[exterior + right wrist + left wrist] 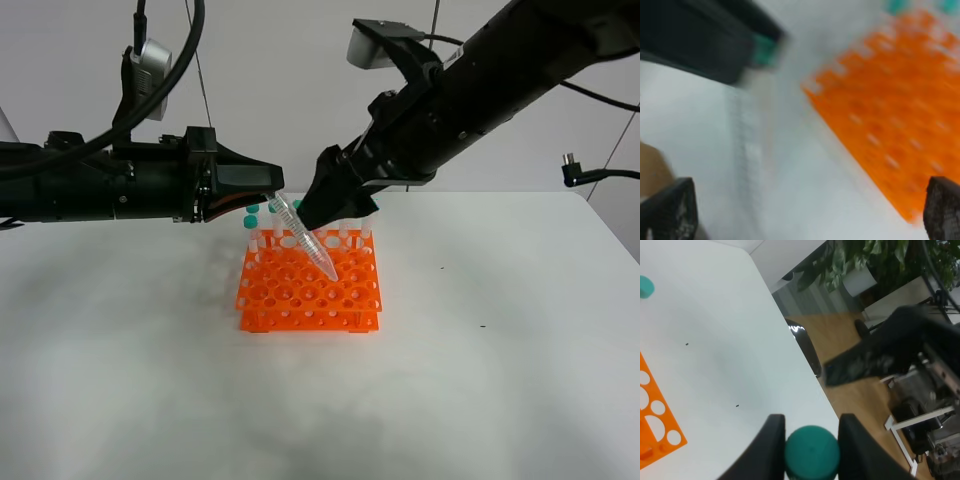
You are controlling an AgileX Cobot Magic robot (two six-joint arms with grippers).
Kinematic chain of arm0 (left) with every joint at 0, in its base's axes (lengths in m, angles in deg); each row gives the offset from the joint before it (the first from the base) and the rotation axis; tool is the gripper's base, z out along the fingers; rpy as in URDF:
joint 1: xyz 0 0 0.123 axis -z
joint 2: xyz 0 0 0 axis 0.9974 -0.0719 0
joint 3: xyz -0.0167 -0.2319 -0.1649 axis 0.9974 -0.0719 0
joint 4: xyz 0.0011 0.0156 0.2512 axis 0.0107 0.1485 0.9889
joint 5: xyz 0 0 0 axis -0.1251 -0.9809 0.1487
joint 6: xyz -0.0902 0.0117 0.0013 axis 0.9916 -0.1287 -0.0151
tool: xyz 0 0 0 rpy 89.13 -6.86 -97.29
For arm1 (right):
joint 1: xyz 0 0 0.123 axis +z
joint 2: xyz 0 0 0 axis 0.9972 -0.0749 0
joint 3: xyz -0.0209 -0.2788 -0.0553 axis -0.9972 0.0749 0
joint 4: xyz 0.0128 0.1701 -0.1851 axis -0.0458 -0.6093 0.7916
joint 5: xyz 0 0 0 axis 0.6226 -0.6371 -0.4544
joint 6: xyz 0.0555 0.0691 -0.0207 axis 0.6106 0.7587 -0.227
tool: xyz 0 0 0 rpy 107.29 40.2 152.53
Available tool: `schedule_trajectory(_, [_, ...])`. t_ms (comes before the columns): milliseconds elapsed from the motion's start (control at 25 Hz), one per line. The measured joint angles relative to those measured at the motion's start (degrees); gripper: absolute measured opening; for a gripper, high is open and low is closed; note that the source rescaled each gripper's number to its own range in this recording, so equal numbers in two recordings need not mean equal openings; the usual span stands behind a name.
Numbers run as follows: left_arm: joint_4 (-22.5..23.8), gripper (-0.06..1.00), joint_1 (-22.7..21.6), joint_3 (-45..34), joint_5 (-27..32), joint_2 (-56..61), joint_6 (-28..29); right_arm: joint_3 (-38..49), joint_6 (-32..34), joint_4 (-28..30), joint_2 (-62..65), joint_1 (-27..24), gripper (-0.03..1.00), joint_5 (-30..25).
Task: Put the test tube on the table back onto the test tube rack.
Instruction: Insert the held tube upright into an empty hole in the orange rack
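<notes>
The test tube (305, 240) hangs slanted over the orange test tube rack (310, 295), its pointed tip down near the rack's holes. My left gripper (272, 185) is shut on its teal-capped upper end; the cap (812, 452) sits between the two fingers in the left wrist view. My right gripper (335, 205) hovers just right of the tube, above the rack's back rows. Its fingers stand wide apart in the right wrist view, with the blurred tube (747, 140) and the rack (890, 110) beyond them, and they hold nothing.
Other teal-capped tubes (252, 215) stand in the rack's back rows. The rack stands mid-table on the white table (480, 350). Past the table's edge, the left wrist view shows wooden floor, plants and equipment (935, 430).
</notes>
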Motion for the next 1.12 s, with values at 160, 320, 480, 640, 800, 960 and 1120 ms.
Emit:
schedule_trajectory(160, [0.00, 0.00, 0.00, 0.00, -0.28, 0.00, 0.00, -1.92, 12.89, 15.13, 0.00, -0.52, 1.00, -3.98])
schedule_trajectory(320, [0.00, 0.00, 0.00, 0.00, -1.12, 0.00, -0.04, -1.99, 17.89, 19.50, 0.00, -6.12, 1.00, -8.06])
schedule_trajectory(480, [0.00, 0.00, 0.00, 0.00, -1.14, 0.00, -0.04, -2.09, 18.71, 19.17, 0.00, -15.55, 1.00, -9.72])
schedule_trajectory(640, [0.00, 0.00, 0.00, 0.00, -1.19, 0.00, -0.04, -2.09, 17.64, 19.10, 0.00, -26.27, 1.00, -11.82])
schedule_trajectory(800, [0.00, 0.00, 0.00, 0.00, -1.19, 0.00, -0.04, -2.09, 16.58, 19.29, 0.00, -34.05, 1.00, -15.27])
schedule_trajectory(960, [0.00, 0.00, 0.00, 0.00, -1.20, 0.00, -0.04, -1.04, 16.14, 19.92, 0.98, -35.59, 1.00, -15.83])
schedule_trajectory(1120, [0.00, 0.00, 0.00, 0.00, -1.25, 0.00, -0.04, 4.50, 16.03, 20.05, 6.47, -35.59, 1.00, -15.83])
